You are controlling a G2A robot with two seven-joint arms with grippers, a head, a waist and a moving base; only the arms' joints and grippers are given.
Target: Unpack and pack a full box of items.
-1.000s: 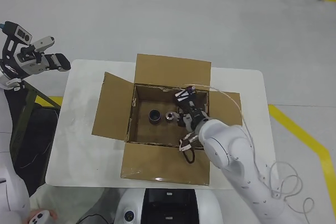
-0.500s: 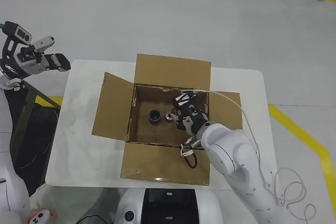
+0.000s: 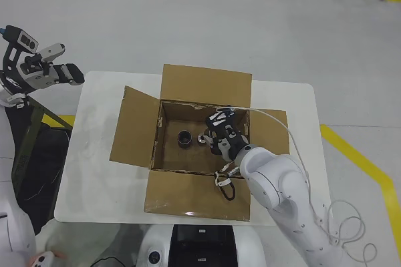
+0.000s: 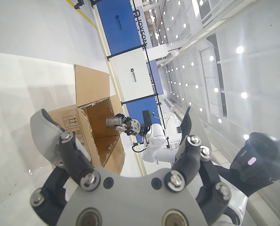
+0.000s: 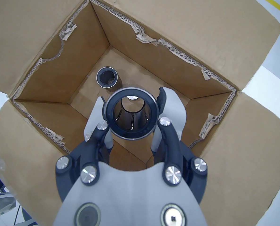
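While over box, bearing between right jaws

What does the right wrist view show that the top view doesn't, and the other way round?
Right wrist view: a look straight through the held cylinder, with rows of tiny balls lining its bore, and the torn inner edges of the box. Top view: the white table under the box, and the left claw, open, off past a table corner. Both: the open box, the right claw shut on the cylinder over the opening, and a second cylinder standing on the box floor.
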